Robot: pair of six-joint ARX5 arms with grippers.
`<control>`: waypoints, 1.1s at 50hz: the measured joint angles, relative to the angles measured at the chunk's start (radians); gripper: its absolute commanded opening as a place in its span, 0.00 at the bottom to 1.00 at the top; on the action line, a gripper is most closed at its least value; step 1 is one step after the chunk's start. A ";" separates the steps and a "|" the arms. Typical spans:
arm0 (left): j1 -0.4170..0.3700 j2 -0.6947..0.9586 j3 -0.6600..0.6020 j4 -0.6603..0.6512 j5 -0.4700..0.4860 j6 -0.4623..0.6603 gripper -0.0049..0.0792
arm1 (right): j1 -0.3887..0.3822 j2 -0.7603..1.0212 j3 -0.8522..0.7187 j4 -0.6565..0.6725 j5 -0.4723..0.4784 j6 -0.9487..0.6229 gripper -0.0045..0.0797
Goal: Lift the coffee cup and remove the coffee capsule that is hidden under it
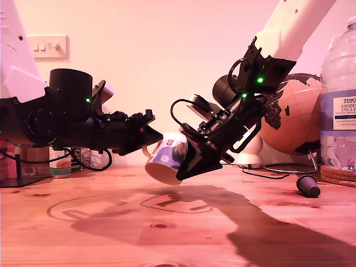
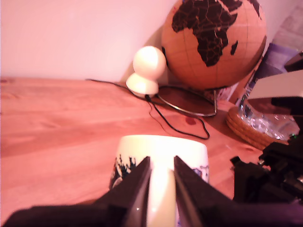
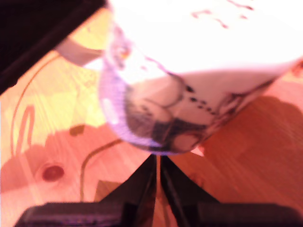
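In the exterior view, the coffee cup [image 1: 167, 158] is hanging tilted above the bench [image 1: 111, 233] between both arms, while the coffee capsule [image 1: 307, 186] is lying uncovered on the bench, well apart toward that view's right. In the first wrist view, my first end effector [image 2: 161, 160] is pinching what looks like the cup's handle. In the second wrist view, my second end effector [image 3: 157, 158] is keeping its jaws pressed almost together, with the blurred cup just beyond its tips.
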State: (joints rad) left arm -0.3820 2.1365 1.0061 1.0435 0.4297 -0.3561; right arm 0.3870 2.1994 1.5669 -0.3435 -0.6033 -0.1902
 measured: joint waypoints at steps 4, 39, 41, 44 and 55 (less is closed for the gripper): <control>0.005 0.000 0.000 -0.012 0.011 0.019 0.03 | 0.000 0.000 0.000 0.000 0.000 -0.013 0.04; -0.006 -0.001 0.015 -0.124 0.077 0.071 0.03 | -0.006 0.000 0.000 -0.098 -0.016 -0.069 0.04; -0.008 -0.001 0.015 -0.124 0.077 0.072 0.03 | -0.006 0.000 0.000 -0.100 -0.017 -0.069 0.04; -0.008 -0.001 0.015 -0.125 0.077 0.075 0.03 | -0.006 0.000 0.000 -0.106 -0.019 -0.071 0.04; -0.008 -0.001 0.015 -0.148 0.086 0.105 0.03 | -0.006 0.000 0.000 -0.171 -0.038 -0.098 0.04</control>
State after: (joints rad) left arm -0.3904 2.1353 1.0210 0.8955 0.5159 -0.2512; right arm 0.3809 2.1994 1.5669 -0.5148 -0.6411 -0.2882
